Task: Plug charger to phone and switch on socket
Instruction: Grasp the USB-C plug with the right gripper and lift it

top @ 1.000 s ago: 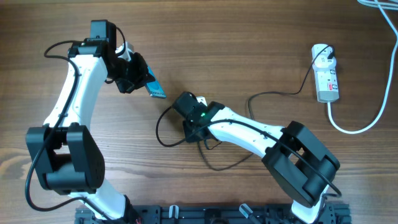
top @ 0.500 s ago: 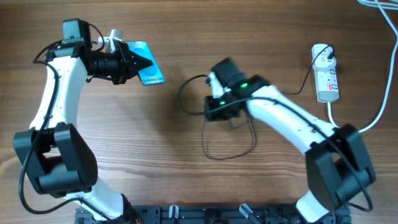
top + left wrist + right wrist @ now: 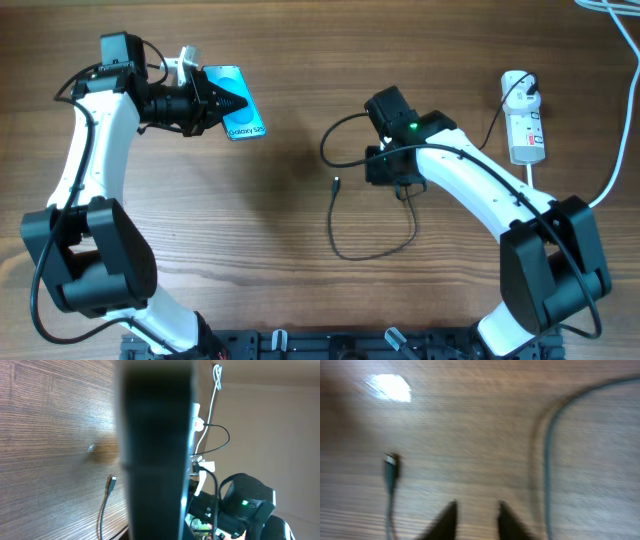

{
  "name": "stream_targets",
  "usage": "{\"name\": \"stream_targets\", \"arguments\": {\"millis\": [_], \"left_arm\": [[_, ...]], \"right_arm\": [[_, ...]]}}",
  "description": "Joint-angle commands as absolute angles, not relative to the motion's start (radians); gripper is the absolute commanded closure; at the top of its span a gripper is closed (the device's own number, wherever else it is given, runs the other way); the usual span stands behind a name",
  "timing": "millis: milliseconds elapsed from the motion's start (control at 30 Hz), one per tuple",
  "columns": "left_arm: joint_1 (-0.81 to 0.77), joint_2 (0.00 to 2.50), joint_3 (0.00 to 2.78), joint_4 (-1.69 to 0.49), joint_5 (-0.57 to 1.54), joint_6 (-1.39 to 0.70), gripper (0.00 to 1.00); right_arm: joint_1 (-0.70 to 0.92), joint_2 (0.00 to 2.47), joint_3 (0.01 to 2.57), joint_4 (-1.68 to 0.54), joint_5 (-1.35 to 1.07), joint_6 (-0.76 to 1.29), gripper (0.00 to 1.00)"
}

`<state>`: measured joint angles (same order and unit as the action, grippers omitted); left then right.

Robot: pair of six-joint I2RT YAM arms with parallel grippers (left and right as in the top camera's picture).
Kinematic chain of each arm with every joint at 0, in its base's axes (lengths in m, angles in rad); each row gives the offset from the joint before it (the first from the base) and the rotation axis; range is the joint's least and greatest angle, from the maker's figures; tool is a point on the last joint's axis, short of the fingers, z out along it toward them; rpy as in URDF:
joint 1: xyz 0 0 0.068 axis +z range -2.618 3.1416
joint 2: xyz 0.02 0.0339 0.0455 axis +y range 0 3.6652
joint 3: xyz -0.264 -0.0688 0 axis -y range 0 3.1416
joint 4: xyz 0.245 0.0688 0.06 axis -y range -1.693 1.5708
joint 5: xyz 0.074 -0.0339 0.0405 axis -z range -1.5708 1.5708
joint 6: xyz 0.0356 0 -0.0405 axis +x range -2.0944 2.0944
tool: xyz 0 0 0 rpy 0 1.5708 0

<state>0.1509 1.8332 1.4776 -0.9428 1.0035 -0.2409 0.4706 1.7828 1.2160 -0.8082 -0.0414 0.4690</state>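
Grasping the one phone (image 3: 246, 122) at the upper left, the left tool (image 3: 228, 103) was clenched on it. The right tool (image 3: 476, 510) hung released near centre; one charger (image 3: 390, 470) lay loose on the surface (image 3: 250, 250), and one socket (image 3: 524, 130) sat upper right.

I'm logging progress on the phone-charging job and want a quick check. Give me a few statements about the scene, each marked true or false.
1. The left gripper holds the phone. True.
2. The charger's connector tip is plugged into the phone. False: it lies on the table, apart from the phone.
3. The right gripper is shut on the connector tip. False: its jaws are open, with nothing between them.
4. The charger's white plug adapter sits on the socket. True.
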Motion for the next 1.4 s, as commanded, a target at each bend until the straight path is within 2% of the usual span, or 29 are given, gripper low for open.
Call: {"name": "stream_targets", "arguments": {"millis": [0, 33, 67, 133, 367, 400, 500, 600, 667, 700, 733, 833, 900, 1067, 1233, 1367], "left_arm": [[0.158, 1.839, 1.491, -0.943, 1.019, -0.216, 0.96], [0.16, 1.839, 1.491, -0.944, 1.019, -0.216, 0.96], [0.162, 1.839, 1.491, -0.944, 1.019, -0.216, 0.96], [0.162, 1.839, 1.491, -0.945, 1.019, -0.216, 0.96], [0.161, 1.839, 1.491, -0.948, 1.019, -0.216, 0.96], [0.161, 1.839, 1.491, -0.95, 1.019, -0.216, 0.96], [0.161, 1.839, 1.491, -0.962, 1.003, -0.216, 0.96], [0.161, 1.839, 1.491, -0.978, 0.986, -0.216, 0.96], [0.161, 1.839, 1.491, -0.98, 0.986, -0.216, 0.96], [0.161, 1.839, 1.491, -0.981, 0.986, -0.216, 0.96], [0.161, 1.839, 1.491, -0.981, 0.986, -0.216, 0.96], [0.161, 1.839, 1.491, -0.981, 0.986, -0.216, 0.96], [0.161, 1.839, 1.491, -0.981, 0.986, -0.216, 0.96], [0.161, 1.839, 1.491, -0.981, 0.986, -0.216, 0.96], [0.161, 1.839, 1.491, -0.981, 0.986, -0.216, 0.96], [0.161, 1.839, 1.491, -0.981, 0.986, -0.216, 0.96]], "right_arm": [[0.474, 1.777, 1.208, -0.661, -0.315, 0.501, 0.31], [0.478, 1.777, 1.201, -0.624, -0.354, 0.501, 0.34], [0.482, 1.777, 1.193, -0.59, -0.365, 0.52, 0.46], [0.508, 1.78, 1.183, -0.594, -0.285, 0.679, 0.52], [0.683, 1.84, 1.183, -0.642, -0.056, 0.833, 0.51], [0.712, 1.859, 1.183, -0.665, -0.002, 0.883, 0.46], [0.739, 1.913, 1.183, -0.696, 0.032, 0.92, 0.46], [0.731, 1.979, 1.184, -0.704, 0.033, 0.92, 0.53], [0.71, 1.99, 1.197, -0.74, 0.033, 0.92, 0.64], [0.686, 1.987, 1.218, -0.804, 0.05, 0.919, 0.76], [0.668, 1.985, 1.241, -0.864, 0.08, 0.919, 0.77], [0.61, 1.986, 1.301, -1.008, 0.16, 0.913, 0.77], [0.569, 1.986, 1.306, -1.012, 0.116, 0.86, 0.77], [0.529, 1.989, 1.303, -1.008, 0.033, 0.837, 0.62], [0.533, 1.989, 1.264, -0.995, -0.099, 0.895, 0.65], [0.532, 1.99, 1.241, -0.944, -0.021, 0.901, 0.68]]}}
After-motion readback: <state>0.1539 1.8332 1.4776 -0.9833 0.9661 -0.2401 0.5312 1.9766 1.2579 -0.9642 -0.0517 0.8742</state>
